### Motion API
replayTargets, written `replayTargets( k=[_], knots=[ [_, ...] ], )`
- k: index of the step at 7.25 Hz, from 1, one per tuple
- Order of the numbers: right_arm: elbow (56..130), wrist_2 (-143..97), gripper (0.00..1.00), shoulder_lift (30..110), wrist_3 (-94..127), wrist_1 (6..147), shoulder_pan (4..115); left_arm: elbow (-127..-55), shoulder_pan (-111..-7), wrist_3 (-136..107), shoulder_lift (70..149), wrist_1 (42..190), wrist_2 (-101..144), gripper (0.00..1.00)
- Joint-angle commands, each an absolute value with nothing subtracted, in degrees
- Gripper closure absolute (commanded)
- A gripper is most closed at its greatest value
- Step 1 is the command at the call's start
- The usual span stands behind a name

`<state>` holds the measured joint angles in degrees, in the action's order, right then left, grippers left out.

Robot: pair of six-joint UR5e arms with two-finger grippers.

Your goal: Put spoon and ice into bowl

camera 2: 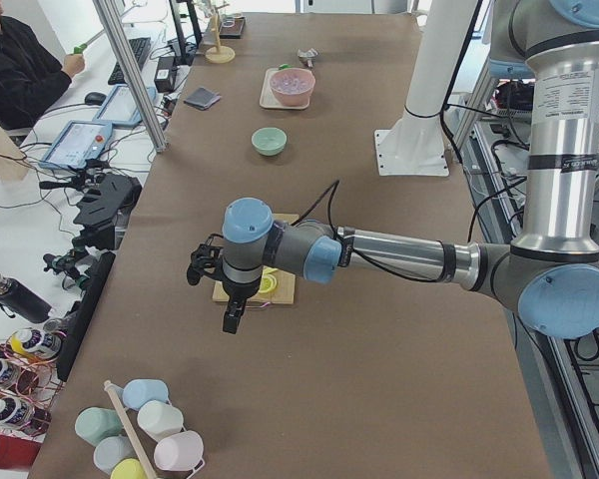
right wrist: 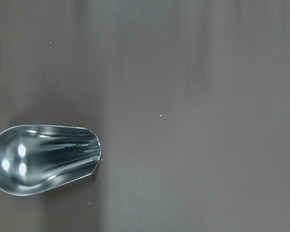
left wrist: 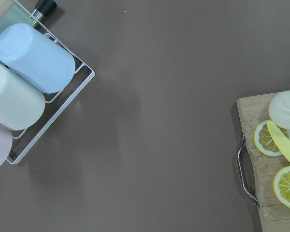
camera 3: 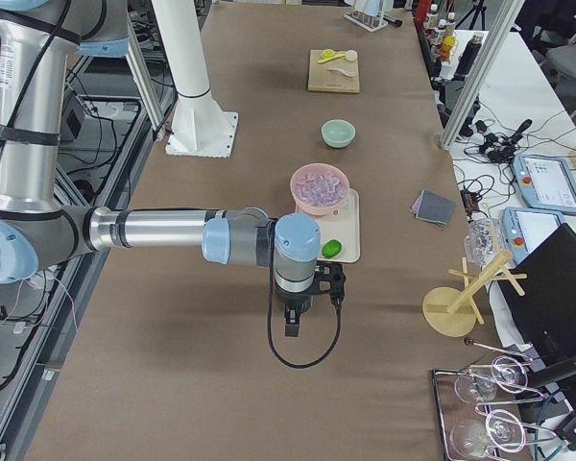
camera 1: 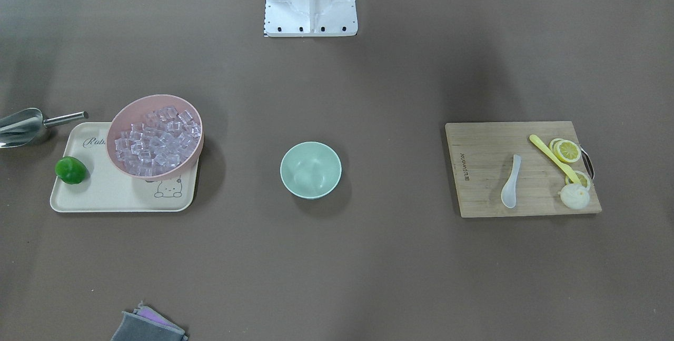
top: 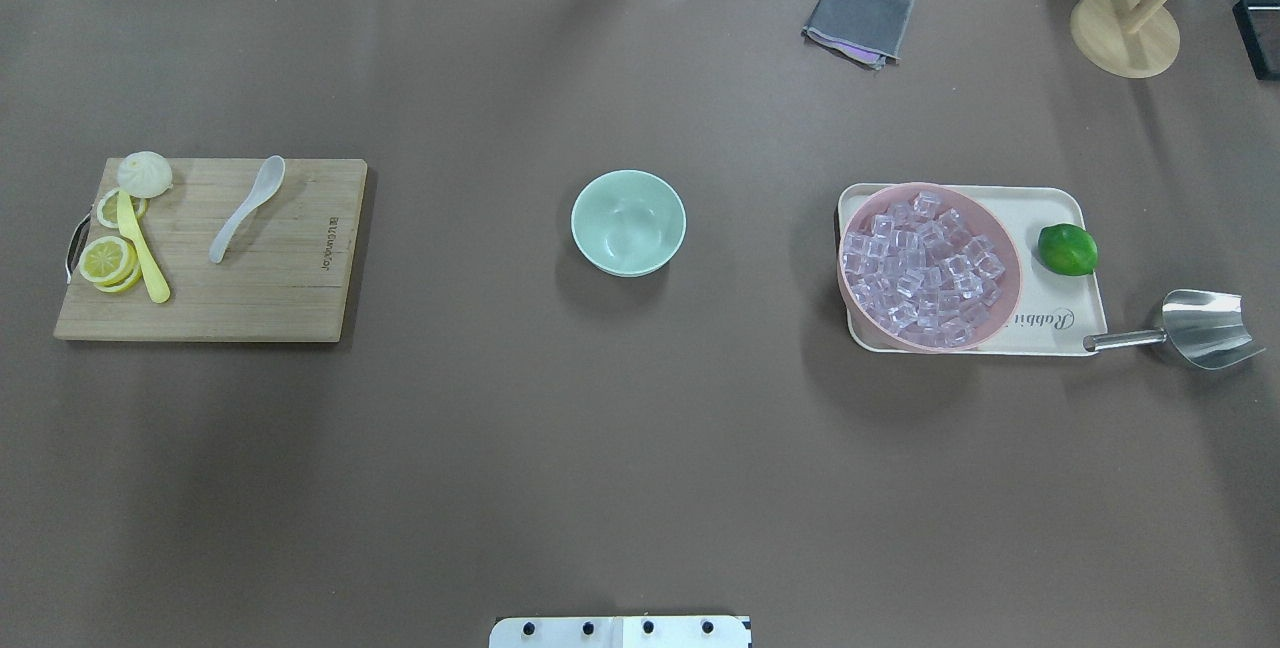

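Note:
The white plastic spoon (camera 1: 512, 182) (top: 245, 210) lies on a wooden cutting board (top: 290, 298). The mint-green bowl (camera 1: 310, 169) (top: 628, 222) stands empty at the table's middle. The clear ice cubes (camera 1: 157, 141) (top: 922, 268) fill a pink bowl (top: 1015, 278) on a cream tray (top: 1060, 323). Both grippers show only in the side views. The left gripper (camera 2: 205, 267) hangs high above the table beside the board's outer end. The right gripper (camera 3: 328, 285) hangs high beyond the tray's outer end. I cannot tell whether either is open or shut.
A metal scoop (top: 1205, 328) (right wrist: 43, 159) lies beside the tray, and a lime (top: 1067, 249) sits on it. A yellow utensil (top: 142, 258), lemon slices and a bun share the board. A cup rack (left wrist: 29, 82), a grey cloth (top: 858, 18) and a wooden stand (top: 1125, 28) sit at the edges.

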<state>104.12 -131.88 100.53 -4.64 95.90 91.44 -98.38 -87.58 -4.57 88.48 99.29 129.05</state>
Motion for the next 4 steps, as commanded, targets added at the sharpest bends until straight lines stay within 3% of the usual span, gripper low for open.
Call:
replayTargets(
  k=[1, 4],
  knots=[
    [104.6, -132.4, 0.00, 100.4, -2.0, 95.8, 91.4, -98.4, -87.3, -4.6, 88.7, 99.4, 128.8, 0.02],
    [104.5, -132.7, 0.00, 100.4, -1.9, 95.7, 91.4, -97.6, -87.3, -4.0, 88.7, 99.8, 128.8, 0.02]
  ],
)
